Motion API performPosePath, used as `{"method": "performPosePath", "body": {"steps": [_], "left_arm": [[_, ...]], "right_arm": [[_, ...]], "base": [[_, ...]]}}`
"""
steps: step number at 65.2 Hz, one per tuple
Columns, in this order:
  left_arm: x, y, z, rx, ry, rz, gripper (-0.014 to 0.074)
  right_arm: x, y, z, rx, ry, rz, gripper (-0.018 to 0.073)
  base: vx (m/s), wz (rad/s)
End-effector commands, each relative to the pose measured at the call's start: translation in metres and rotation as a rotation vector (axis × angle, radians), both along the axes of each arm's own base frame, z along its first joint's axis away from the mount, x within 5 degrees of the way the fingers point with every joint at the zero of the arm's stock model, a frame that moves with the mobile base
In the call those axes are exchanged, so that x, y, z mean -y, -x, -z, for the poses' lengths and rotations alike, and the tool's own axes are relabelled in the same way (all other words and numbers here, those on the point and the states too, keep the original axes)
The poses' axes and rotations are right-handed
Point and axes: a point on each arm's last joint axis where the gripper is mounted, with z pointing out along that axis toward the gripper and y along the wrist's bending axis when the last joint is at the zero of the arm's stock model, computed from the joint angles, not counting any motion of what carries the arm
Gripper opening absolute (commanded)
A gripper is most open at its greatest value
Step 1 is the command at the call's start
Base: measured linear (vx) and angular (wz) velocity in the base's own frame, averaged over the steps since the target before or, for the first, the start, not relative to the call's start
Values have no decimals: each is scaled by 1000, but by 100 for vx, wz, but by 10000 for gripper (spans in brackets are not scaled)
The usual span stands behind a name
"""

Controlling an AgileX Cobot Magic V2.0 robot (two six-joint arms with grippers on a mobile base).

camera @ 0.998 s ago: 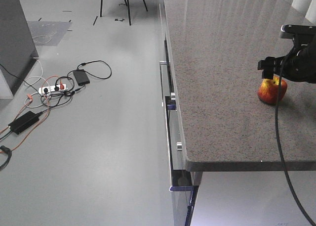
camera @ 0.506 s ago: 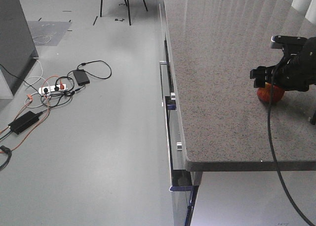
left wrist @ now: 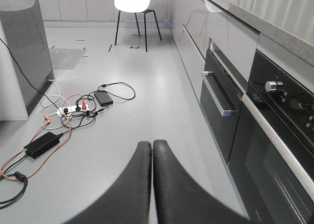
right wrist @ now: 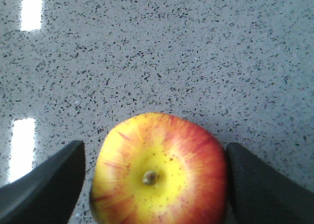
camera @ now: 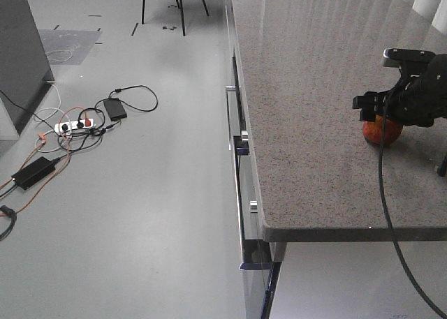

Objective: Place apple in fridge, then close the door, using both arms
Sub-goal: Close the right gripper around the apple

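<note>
the apple (right wrist: 159,170) sits stem-up on the speckled countertop (camera: 314,88), between the parted fingers of my right gripper (right wrist: 156,185); pad contact is unclear. i'd centre, then squeeze gently across its widest part. my left gripper (left wrist: 152,180) hangs pinched together above the floor (left wrist: 122,121). fridge and door: not identifiable.

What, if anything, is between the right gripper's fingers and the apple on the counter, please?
Nothing visible. In the right wrist view the apple sits on the counter between the two fingers of the open right gripper, with only bare counter showing in the gap on one side.
</note>
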Motion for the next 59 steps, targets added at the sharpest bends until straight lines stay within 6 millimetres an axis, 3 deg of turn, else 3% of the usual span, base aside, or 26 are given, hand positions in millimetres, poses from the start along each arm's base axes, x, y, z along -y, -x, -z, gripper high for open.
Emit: {"method": "performPosePath", "body": {"steps": [1, 11, 36, 51, 59], "left_arm": [[1, -1, -1, 67, 11, 7, -6], [1, -1, -1, 67, 11, 7, -6], [1, -1, -1, 67, 11, 7, -6], [1, -1, -1, 67, 11, 7, -6], [1, -1, -1, 67, 11, 7, -6]], "right_arm": [[2, -2, -31, 118, 12, 5, 510], [2, -3, -20, 79, 8, 4, 444], [2, -2, -19, 57, 13, 0, 230], [2, -1, -22, 61, 19, -6, 211], [3, 5, -38, 73, 74, -40, 212]], "base": [[0, 0], [0, 0], [0, 0], [0, 0], [0, 0]]}}
